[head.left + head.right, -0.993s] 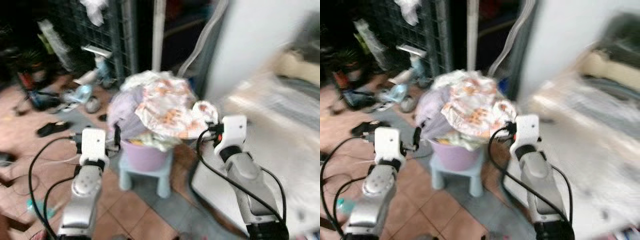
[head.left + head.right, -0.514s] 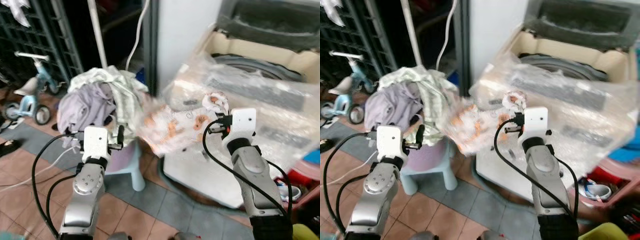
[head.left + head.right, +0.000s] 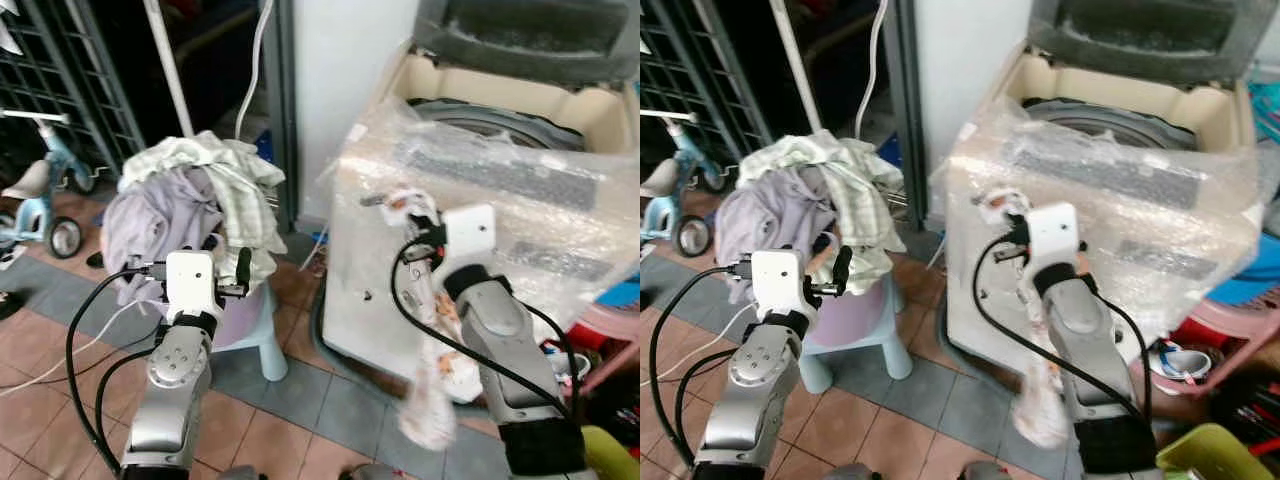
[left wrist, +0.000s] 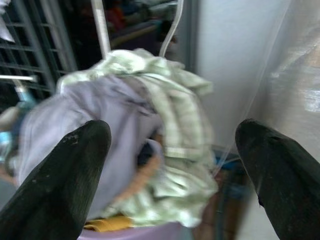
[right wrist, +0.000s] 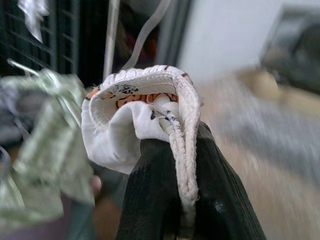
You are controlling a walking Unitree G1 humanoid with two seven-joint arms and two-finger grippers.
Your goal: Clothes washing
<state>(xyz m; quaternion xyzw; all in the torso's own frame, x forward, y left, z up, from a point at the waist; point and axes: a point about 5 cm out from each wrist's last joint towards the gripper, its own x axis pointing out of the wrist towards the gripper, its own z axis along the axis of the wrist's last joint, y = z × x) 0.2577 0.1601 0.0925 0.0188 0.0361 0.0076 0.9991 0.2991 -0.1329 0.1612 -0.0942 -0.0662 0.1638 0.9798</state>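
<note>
At the front of the washing machine (image 3: 520,190), right gripper (image 5: 175,165) is pinched tight on the ribbed waistband of a white garment with orange print (image 3: 432,390). Fingers (image 5: 150,200) are closed with the hem squeezed between them. Rest of the garment hangs down past the right arm, in front of the machine's lower panel, bottom end blurred and above the tiled floor (image 3: 330,400).

Left gripper (image 4: 170,165) is spread wide, nothing between the fingers (image 4: 65,175). It's held out toward the laundry pile (image 3: 190,205), not touching it.

Pile: lavender cloth plus a pale green checked piece on top, heaped in a purple basin (image 3: 855,315) that sits on a small light-blue stool (image 3: 265,345). Stool stands just beside the machine, on the robot's left.

Washing machine is a top loader, lid (image 3: 530,35) up, drum opening visible, body wrapped in clear plastic film (image 3: 1200,215).

Behind the pile: a white pole (image 3: 168,65) and a dark wire grid (image 3: 60,90). Child's balance bike (image 3: 35,205) is at far left. Pink plastic item (image 3: 605,335) low beside the machine on the right.
</note>
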